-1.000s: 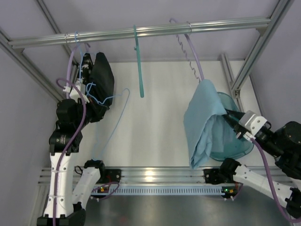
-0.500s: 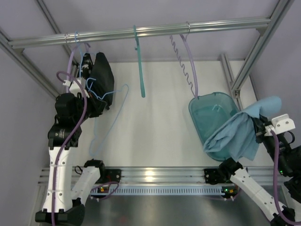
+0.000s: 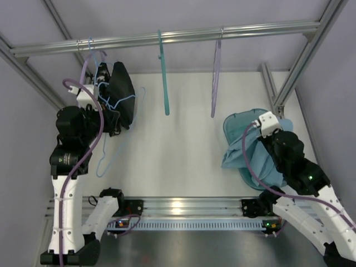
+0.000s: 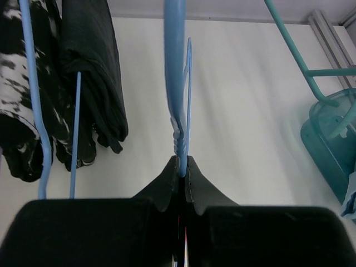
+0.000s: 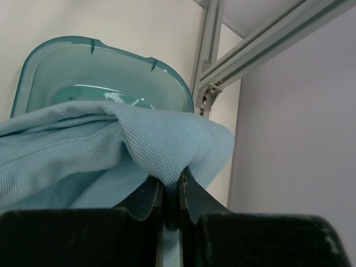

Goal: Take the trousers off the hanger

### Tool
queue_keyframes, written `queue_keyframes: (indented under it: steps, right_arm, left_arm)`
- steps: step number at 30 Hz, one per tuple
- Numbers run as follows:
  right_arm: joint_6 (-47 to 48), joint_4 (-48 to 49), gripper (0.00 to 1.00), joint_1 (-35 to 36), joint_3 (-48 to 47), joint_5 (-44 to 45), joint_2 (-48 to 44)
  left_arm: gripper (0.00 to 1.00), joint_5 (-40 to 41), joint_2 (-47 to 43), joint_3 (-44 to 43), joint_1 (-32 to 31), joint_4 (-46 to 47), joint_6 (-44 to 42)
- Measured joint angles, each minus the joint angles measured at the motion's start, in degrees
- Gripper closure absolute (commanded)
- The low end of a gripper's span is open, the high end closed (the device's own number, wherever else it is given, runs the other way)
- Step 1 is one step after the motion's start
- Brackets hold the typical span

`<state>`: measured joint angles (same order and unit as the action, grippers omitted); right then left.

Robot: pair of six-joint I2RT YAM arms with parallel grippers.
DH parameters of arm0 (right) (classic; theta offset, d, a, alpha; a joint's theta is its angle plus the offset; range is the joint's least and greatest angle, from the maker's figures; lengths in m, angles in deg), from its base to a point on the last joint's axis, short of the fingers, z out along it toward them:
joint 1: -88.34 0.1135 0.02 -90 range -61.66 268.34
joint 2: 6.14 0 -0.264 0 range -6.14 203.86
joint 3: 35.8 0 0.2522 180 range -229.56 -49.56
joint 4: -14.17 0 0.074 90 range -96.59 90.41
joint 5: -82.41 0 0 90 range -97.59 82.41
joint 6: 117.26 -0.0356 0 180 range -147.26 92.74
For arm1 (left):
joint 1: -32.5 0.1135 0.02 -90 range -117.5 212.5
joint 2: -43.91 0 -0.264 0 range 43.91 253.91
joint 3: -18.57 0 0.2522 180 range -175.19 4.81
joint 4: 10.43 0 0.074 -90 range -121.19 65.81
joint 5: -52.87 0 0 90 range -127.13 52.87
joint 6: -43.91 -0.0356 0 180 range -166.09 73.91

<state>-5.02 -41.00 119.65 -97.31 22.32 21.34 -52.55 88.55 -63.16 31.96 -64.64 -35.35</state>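
Now the right pincer (image 5: 171,181) pinches a fold of the trousers (image 5: 83,139) over the teal tub (image 5: 55,47) at the right; the left pincer (image 4: 182,167) is pressed on the bare hanger (image 4: 174,67). Released here, cloth draped across the rim could slide onto the counter (image 3: 178,150).

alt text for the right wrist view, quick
The right end effector is shut on a fold of the light blue trousers, which fill the foreground. Behind them sits a teal plastic tub, with a metal frame post at its right.
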Motion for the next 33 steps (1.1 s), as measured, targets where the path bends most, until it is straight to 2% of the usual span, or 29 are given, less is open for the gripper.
queue_keyframes:
  steps: [4, 9, 10, 12, 14, 15, 21, 25, 33]
  right_arm:
    - [-0.5, 7.2, 0.97, 0.0, 3.0, 0.5, 6.5]
    - [-1.1, 18.3, 0.68, -1.3, 6.7, 0.4, 14.7]
    - [-1.8, 19.5, 0.55, -2.2, 6.8, 0.2, 16.8]
    - [-3.6, 21.3, 0.41, -4.4, 6.7, -0.6, 20.3]
    - [-5.4, 21.7, 0.33, -7.0, 6.7, -2.0, 23.0]
    - [-5.9, 21.7, 0.26, -8.0, 6.7, -2.8, 23.4]
    - [-8.5, 20.2, 0.02, -12.0, 5.4, -6.4, 21.8]
    - [-8.9, 18.3, 0.01, -12.9, 4.2, -7.9, 18.8]
    - [-9.9, 12.7, 0.01, -13.6, 0.0, -9.9, 13.5]
  left_arm:
    - [1.0, 1.8, 2.6, -3.6, 0.0, 0.0, -3.5]
    - [1.0, 3.0, 7.6, -9.4, 0.0, 0.1, -6.5]
    - [1.0, 3.0, 9.0, -10.8, 0.0, 0.2, -6.9]
    - [1.0, 3.0, 11.3, -12.9, 0.0, 0.2, -7.4]
    - [1.0, 3.0, 13.7, -15.3, 0.0, 0.2, -7.7]
    - [1.0, 3.1, 15.1, -16.7, 0.0, 0.2, -7.7]
    - [1.0, 3.1, 22.1, -24.2, 0.0, 0.9, -7.4]
    - [1.0, 5.2, 26.4, -28.5, -1.7, 1.9, -7.2]
    - [1.0, 13.0, 35.0, -35.5, -10.1, 3.1, -7.5]
